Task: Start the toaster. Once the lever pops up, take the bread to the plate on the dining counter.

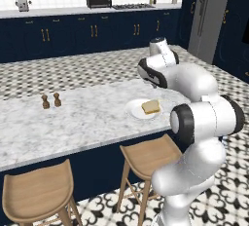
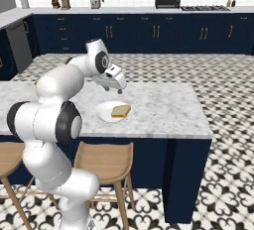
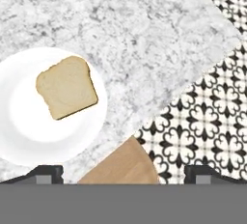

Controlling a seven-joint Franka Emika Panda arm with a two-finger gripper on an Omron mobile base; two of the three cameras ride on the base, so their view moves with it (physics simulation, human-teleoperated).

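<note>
Left base view: bread (image 1: 151,106) flat on the plate (image 1: 135,112), plate on the dining desk (image 1: 87,118) near its front edge, above a wooden stool (image 1: 148,157). Shakers (image 1: 51,101) well apart to the left. Toaster (image 1: 22,5) far back on the rear worktop.

Right base view: gripper (image 2: 119,90) above the desk, just behind the plate (image 2: 101,111); bread (image 2: 121,110) sitting toward the plate's right side. Nothing between the fingers.

Hand view: fingers (image 3: 46,172) spread wide, empty. Plate (image 3: 19,121) off to the left of the finger gap, bread (image 3: 66,87) square-ish, no real long axis, crust corner pointing down-left. Stool top (image 3: 120,165) and patterned floor (image 3: 202,117) under the gap. Judged: placement done, retreat only.
</note>
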